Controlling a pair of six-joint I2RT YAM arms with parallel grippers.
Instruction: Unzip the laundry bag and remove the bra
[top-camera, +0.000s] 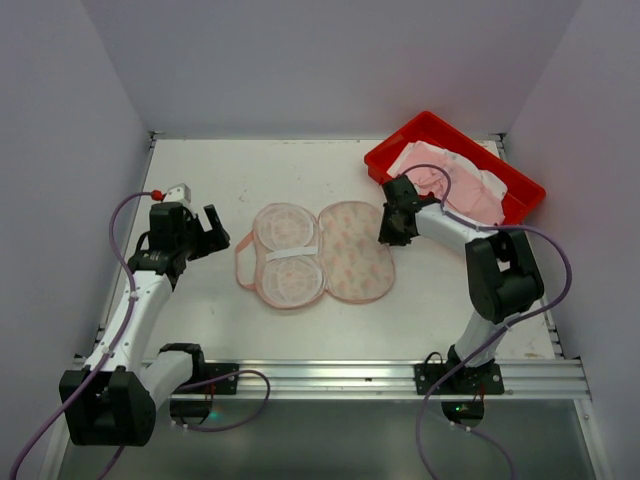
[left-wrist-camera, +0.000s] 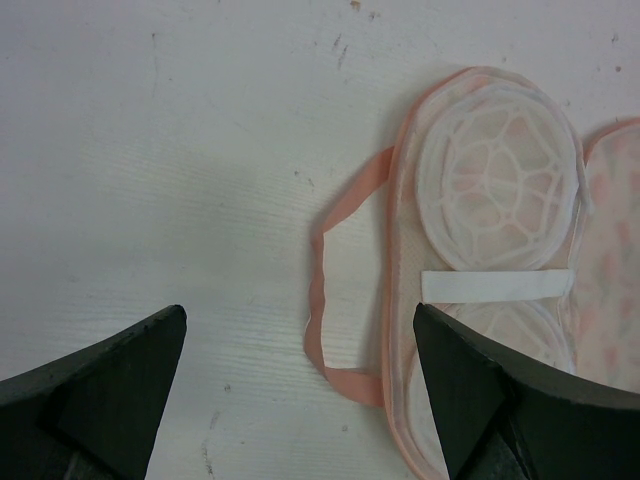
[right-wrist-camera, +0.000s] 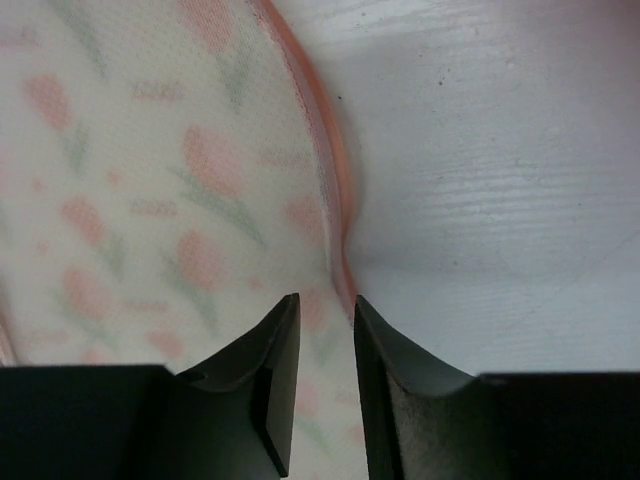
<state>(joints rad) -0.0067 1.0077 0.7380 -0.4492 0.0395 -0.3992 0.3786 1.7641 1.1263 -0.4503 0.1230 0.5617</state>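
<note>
The laundry bag (top-camera: 320, 252) lies opened flat mid-table: its left half shows white mesh lining (left-wrist-camera: 490, 180), its right half the cream printed fabric (right-wrist-camera: 150, 180). A pink loop strap (left-wrist-camera: 320, 290) sticks out of its left side. The bra (top-camera: 455, 185), white and pale pink, lies in the red tray. My right gripper (top-camera: 388, 232) is at the bag's right rim, its jaws nearly together on the pink edging (right-wrist-camera: 326, 305), which kinks there. My left gripper (top-camera: 212, 232) is wide open and empty above the table, left of the bag, with the loop strap on the table to the right of its fingers (left-wrist-camera: 300, 320).
The red plastic tray (top-camera: 420, 125) stands at the back right, just behind my right arm. Grey walls close the table on the left, back and right. A metal rail runs along the front edge (top-camera: 330, 378).
</note>
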